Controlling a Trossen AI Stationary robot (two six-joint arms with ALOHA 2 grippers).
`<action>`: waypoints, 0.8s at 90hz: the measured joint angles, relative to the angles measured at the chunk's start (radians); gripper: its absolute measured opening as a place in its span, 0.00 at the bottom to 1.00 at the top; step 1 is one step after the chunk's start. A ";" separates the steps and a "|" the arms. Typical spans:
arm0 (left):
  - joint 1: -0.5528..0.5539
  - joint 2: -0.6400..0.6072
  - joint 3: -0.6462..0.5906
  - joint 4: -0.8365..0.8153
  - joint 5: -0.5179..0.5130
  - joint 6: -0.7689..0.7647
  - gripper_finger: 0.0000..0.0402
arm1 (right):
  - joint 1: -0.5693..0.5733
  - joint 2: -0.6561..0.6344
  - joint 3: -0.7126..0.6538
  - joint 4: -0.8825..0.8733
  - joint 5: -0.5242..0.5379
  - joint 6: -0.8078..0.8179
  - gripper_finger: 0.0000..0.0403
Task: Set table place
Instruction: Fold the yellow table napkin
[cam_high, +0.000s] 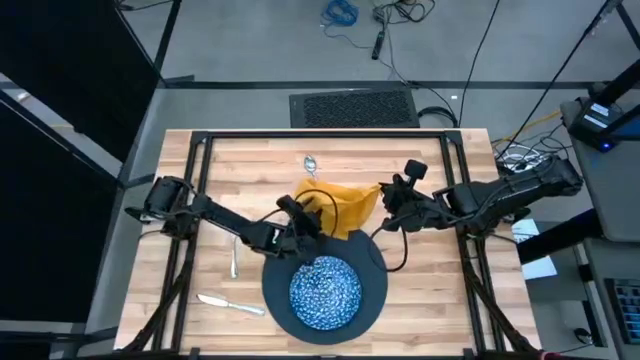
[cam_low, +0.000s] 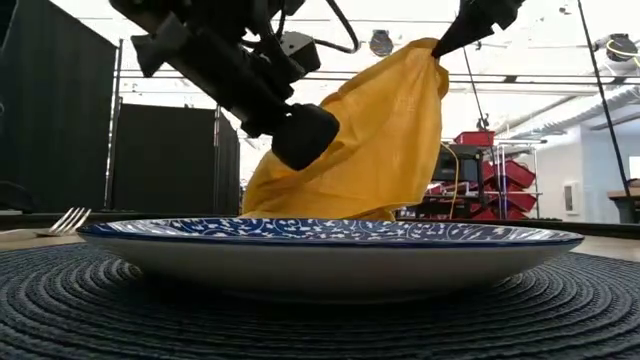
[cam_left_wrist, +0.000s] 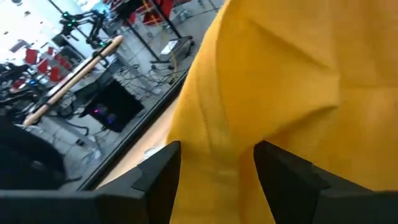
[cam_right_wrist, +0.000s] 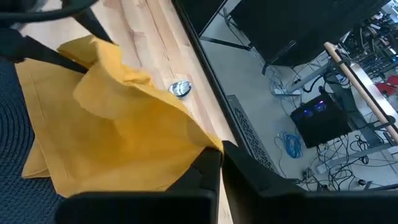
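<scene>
The left arm reached from the left edge of the bench toward its middle, low and stretched out, with the wrist bent inward. The left gripper (cam_high: 303, 222) was at the centre, and its two dark fingers (cam_left_wrist: 155, 177) stood apart with yellow cloth between them, not pressed together. The right arm came from the right side, also stretched toward the middle, with its elbow raised. The right gripper (cam_high: 388, 205) was near the left one but not touching it. Its fingers (cam_right_wrist: 208, 171) were closed tightly together and pinched one corner of the cloth, lifted high above the bench.
</scene>
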 joint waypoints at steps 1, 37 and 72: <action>0.001 0.000 0.000 -0.004 -0.001 0.000 0.47 | 0.000 0.000 0.000 0.000 0.000 0.000 0.00; 0.008 0.000 -0.001 -0.319 -0.039 -0.262 0.47 | 0.000 0.000 0.000 0.000 0.000 -0.009 0.00; 0.008 0.000 -0.001 -0.510 -0.024 -0.417 0.47 | 0.000 0.000 0.000 0.013 0.000 -0.011 0.00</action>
